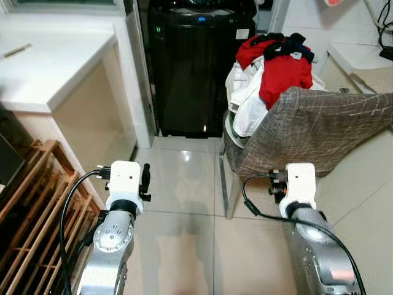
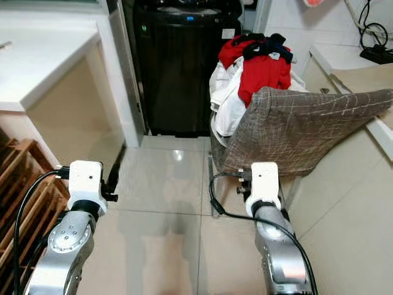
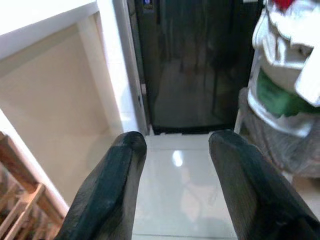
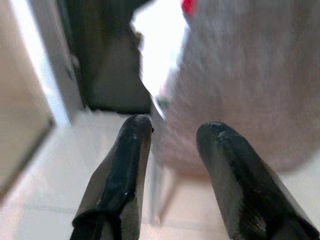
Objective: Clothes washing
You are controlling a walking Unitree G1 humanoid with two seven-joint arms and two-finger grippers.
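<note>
Red clothes (image 1: 284, 69) heaped beyond right pincer (image 4: 172, 137), fingers parted

arms: silver metal, rounded joints with small screws
wrist blocks: white, boxy
cables: black, looping from each wrist block
left gripper (image 3: 175, 187): two long black fingers, rounded tips
right gripper (image 4: 172, 175): two long black fingers, matt

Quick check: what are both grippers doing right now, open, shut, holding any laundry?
Left gripper: open, holding nothing, above the glossy tiled floor.
Right gripper: open, holding nothing, short of the grey cloth-draped chair.
</note>
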